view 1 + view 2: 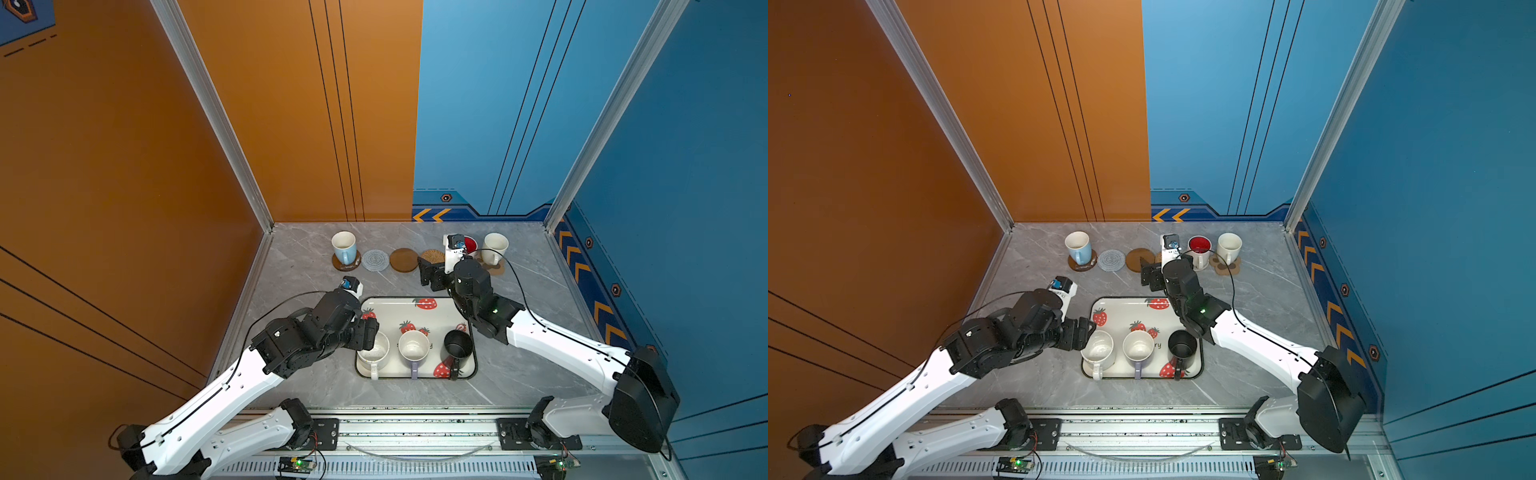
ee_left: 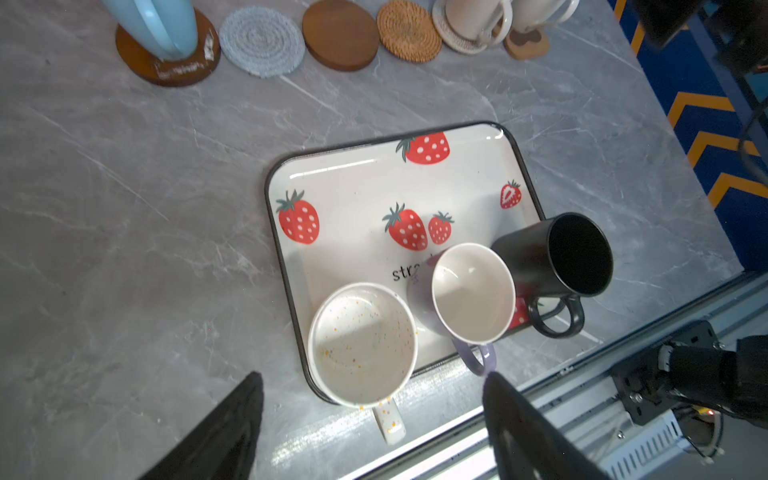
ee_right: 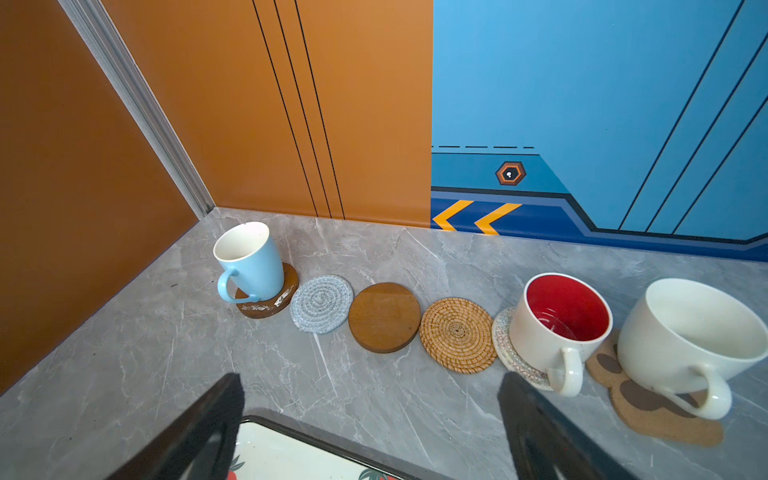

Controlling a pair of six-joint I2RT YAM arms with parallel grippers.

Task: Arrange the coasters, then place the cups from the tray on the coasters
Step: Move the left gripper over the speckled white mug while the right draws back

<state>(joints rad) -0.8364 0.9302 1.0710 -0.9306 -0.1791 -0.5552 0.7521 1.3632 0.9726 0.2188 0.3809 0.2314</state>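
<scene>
I counted six coasters (image 1: 404,260) in the far row: two brown discs (image 3: 384,318), two woven rounds (image 3: 321,304), one rattan round (image 3: 457,334), one cork paw (image 3: 660,428). There were six cups (image 2: 363,343): three standing on coasters, three on the single tray (image 2: 353,178).

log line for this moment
placed: blue cup, red-inside cup, cream cup | tray: three cups | left hand: open at speckled cup | right hand: open

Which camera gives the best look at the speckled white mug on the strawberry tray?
The left wrist view: the speckled white mug sits close, speckles and handle plain. Both top views show it small, beside the left gripper. The right wrist view misses it.
</scene>
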